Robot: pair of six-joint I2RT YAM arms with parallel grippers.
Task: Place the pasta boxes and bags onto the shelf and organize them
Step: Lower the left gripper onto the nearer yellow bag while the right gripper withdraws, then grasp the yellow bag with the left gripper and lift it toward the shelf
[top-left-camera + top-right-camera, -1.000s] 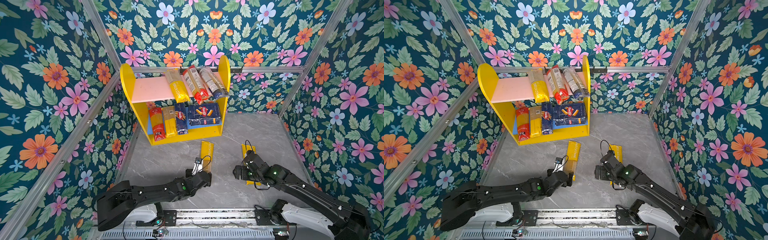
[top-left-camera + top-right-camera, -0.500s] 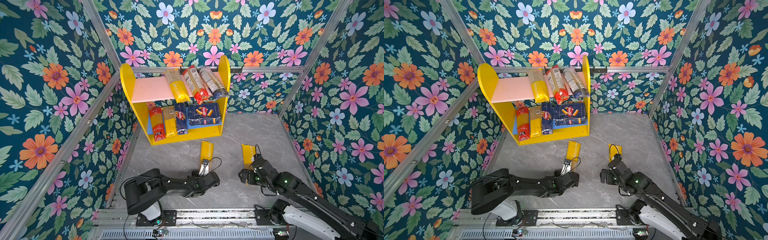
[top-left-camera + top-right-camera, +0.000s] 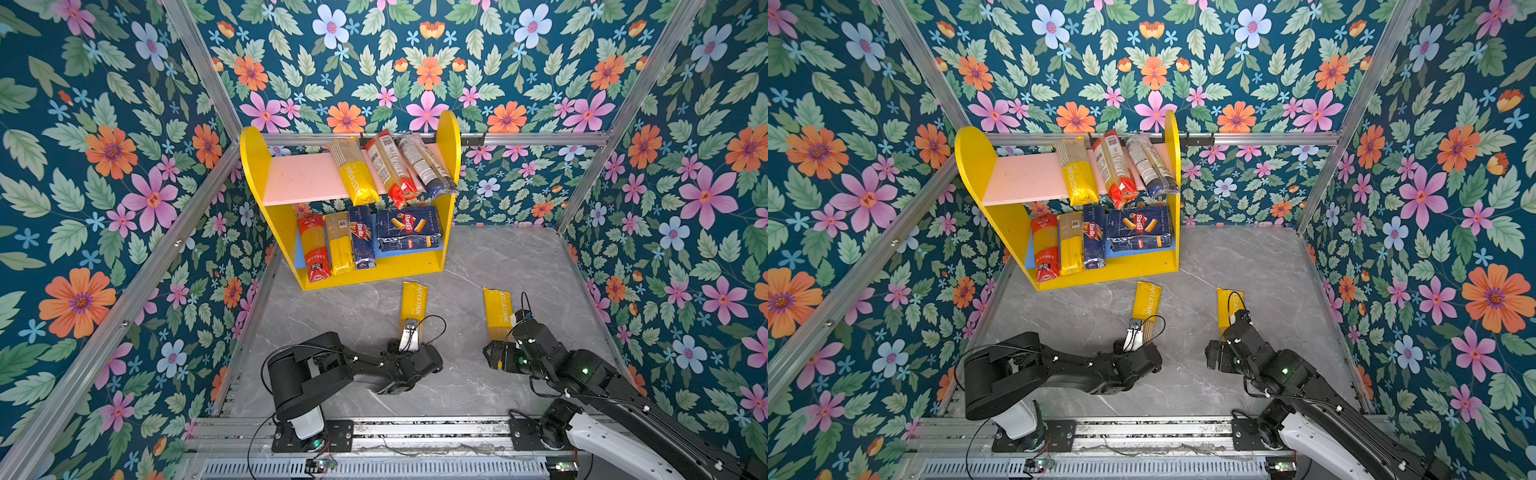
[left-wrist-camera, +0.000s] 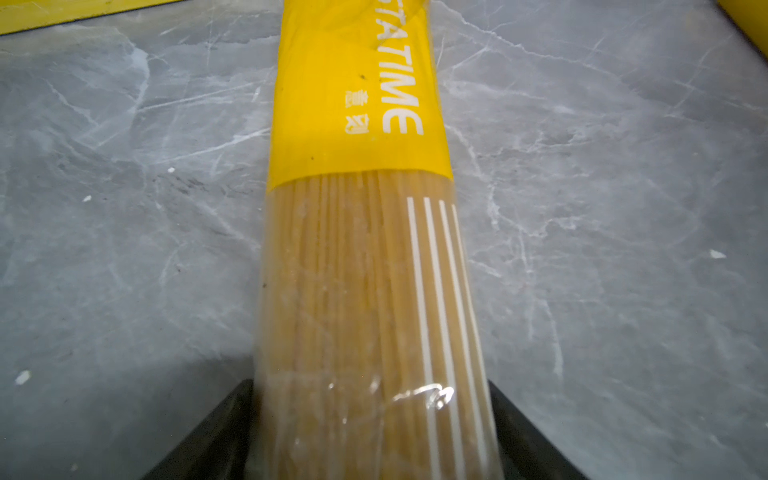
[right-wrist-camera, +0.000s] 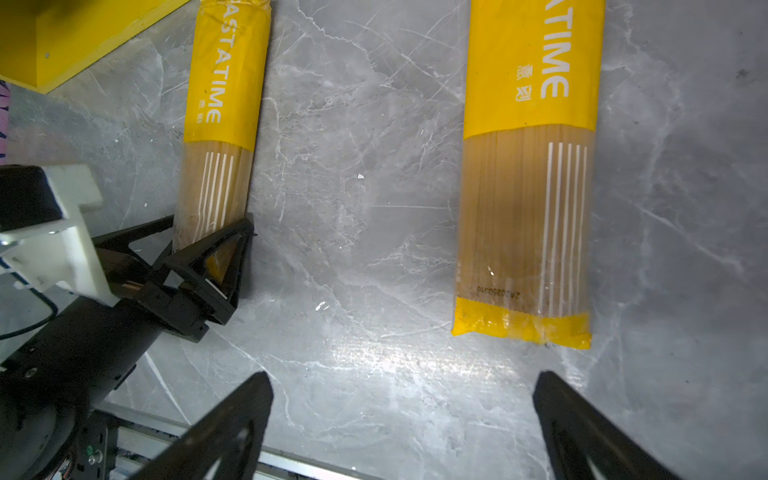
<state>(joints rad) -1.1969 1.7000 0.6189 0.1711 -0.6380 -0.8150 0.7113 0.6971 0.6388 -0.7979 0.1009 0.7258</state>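
Two yellow PASTATIME bags lie on the grey table in front of the shelf (image 3: 253, 166). My left gripper (image 4: 370, 386) is closing on the clear near end of the left bag (image 3: 413, 303), one finger against each side, as the right wrist view also shows at the left gripper (image 5: 208, 226). The bag still rests on the table. My right gripper (image 5: 403, 390) stands open just short of the right bag (image 5: 528, 166), holding nothing. The wide pasta box (image 3: 409, 228) and narrow pasta box (image 3: 361, 237) sit on the lower board beside two bags. Three more bags lie on the pink board (image 3: 299, 178).
Flowered walls with metal rails close in the table on three sides. The left half of the pink board is bare. A metal rail (image 3: 374, 432) carrying both arm bases runs along the near edge. The right arm (image 3: 582, 374) reaches in from the near right corner.
The left arm has come down, and its jaws are closing in on the left bag's near end. The right gripper has drawn back off the right bag, still open.
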